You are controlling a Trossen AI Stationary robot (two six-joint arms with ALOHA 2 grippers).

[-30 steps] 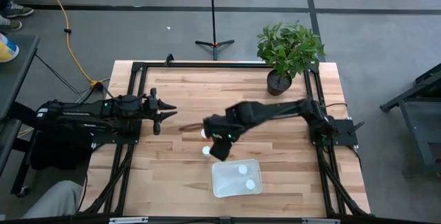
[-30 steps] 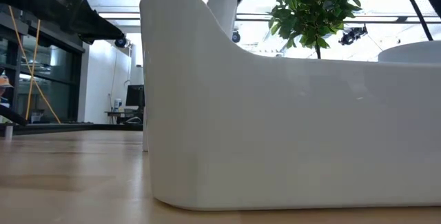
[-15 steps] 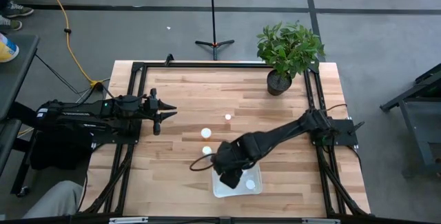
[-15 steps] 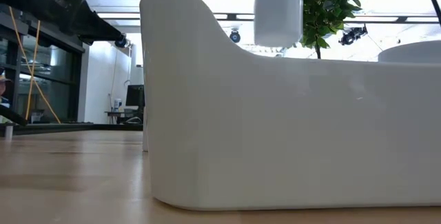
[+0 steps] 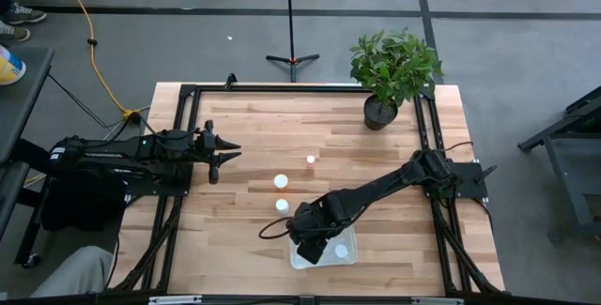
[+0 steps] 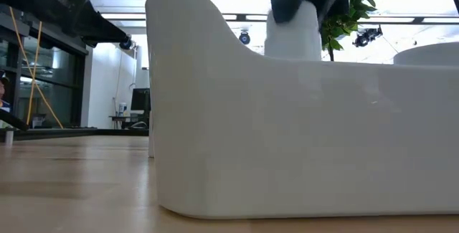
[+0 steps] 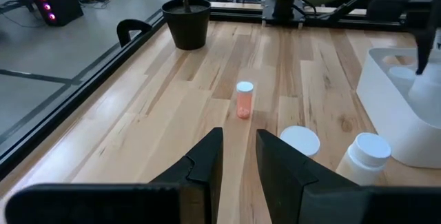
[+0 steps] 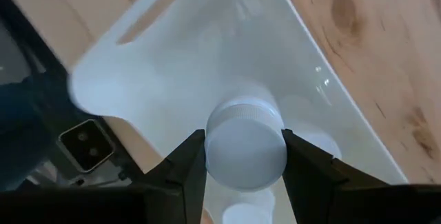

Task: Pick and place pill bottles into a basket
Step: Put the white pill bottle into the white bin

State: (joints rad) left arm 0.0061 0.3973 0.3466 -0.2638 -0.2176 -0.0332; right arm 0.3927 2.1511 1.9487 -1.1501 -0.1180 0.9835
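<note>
My right gripper (image 5: pixel 313 245) is shut on a white pill bottle (image 8: pixel 246 145) over the translucent white tray (image 5: pixel 346 257) near the table's front edge. In the low view the bottle (image 6: pixel 292 36) dips behind the tray wall (image 6: pixel 287 132). One cap (image 5: pixel 340 250) shows in the tray; the arm hides the rest. Two white-capped bottles (image 5: pixel 281 181) (image 5: pixel 281 205) and an orange-tinged one (image 5: pixel 311 160) stand on the table's middle. My left gripper (image 5: pixel 233 152) waits at the left, open by a narrow gap, touching nothing. My right gripper pinches the bottle between its two fingers (image 8: pixel 189 165), one on each side of the body just under the white cap (image 8: pixel 246 117). The fingers come from above, pointing down. The bottle hangs upright with its lower part inside the tray; whether it touches the floor is hidden by the wall.
A potted plant in a black pot (image 5: pixel 379 111) stands at the far right corner. Black frame rails (image 5: pixel 184 108) run along the table's left, right and far edges. Bare wood lies left of the tray and between the loose bottles and my left gripper.
My right gripper has carried the white bottle from the table's middle toward the near edge, to above the tray. It has then gone down, so that the bottle's lower part now sits behind the tray wall. It stays shut on the bottle.
</note>
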